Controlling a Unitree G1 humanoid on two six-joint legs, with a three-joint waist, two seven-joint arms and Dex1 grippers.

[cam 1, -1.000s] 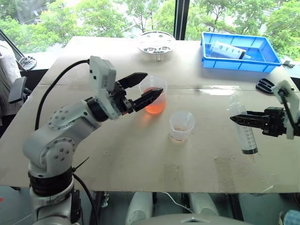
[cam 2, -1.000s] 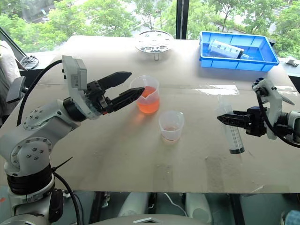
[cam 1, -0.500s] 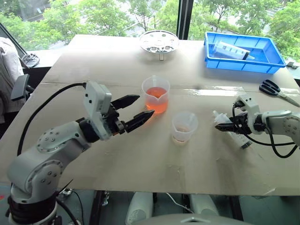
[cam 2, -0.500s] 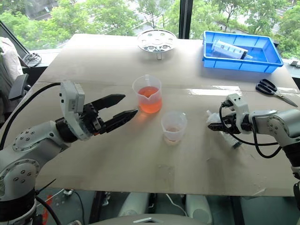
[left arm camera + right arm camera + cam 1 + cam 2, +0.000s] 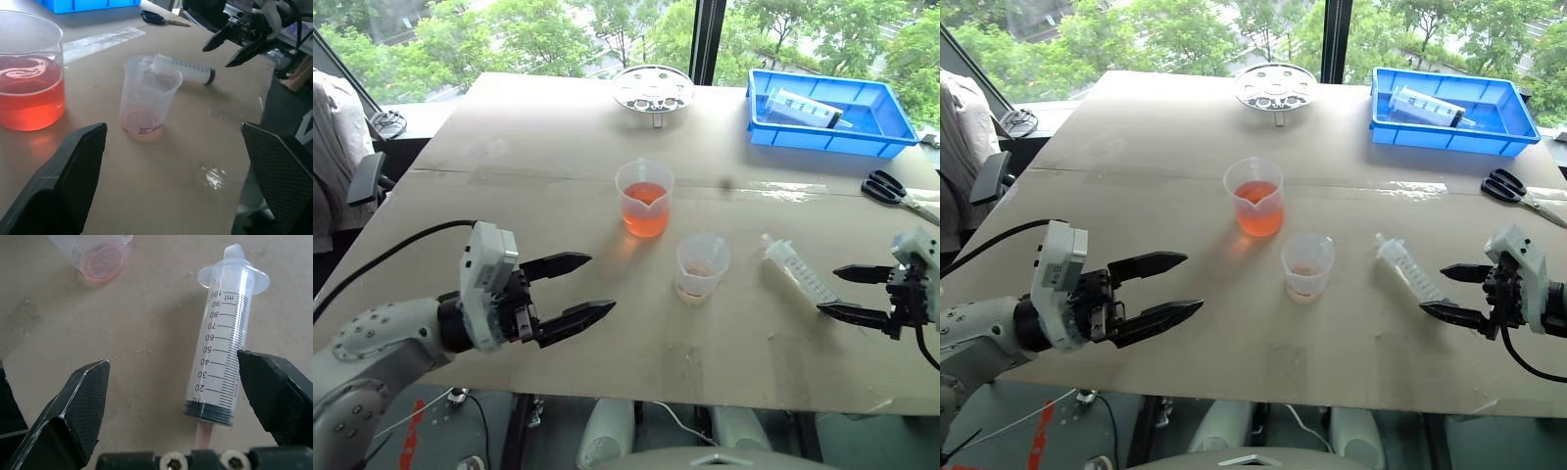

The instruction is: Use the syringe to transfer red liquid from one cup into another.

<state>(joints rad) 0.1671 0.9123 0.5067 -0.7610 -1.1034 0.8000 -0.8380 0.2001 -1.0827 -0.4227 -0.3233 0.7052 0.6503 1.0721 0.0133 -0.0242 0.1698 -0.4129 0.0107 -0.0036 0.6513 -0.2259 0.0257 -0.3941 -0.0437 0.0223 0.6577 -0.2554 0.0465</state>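
Right wrist view: the syringe (image 5: 222, 335) is seen lying flat on the table (image 5: 538, 166), with its plunger pushed all the way in. It lies between the open fingers of the right gripper (image 5: 855, 294) but is not held. The left gripper (image 5: 570, 289) is open too and holds nothing.

The syringe is likely light, hard and smooth, so it may roll or slip when it is touched. It should probably be held around the middle of its barrel, with the plunger end left free to be pulled.

The tall beaker (image 5: 645, 198) holds the red liquid (image 5: 644, 210). It is likely heavier than the rest and could spill if it is bumped. The short cup (image 5: 702, 266) has just a little red at the bottom, so it is light and could be tipped over easily. It stands near the syringe's plunger end.

Scissors (image 5: 893, 194), a blue tray (image 5: 827, 114) with another syringe, and a round metal dish (image 5: 653, 90) are well away. Nothing is seen in the way.
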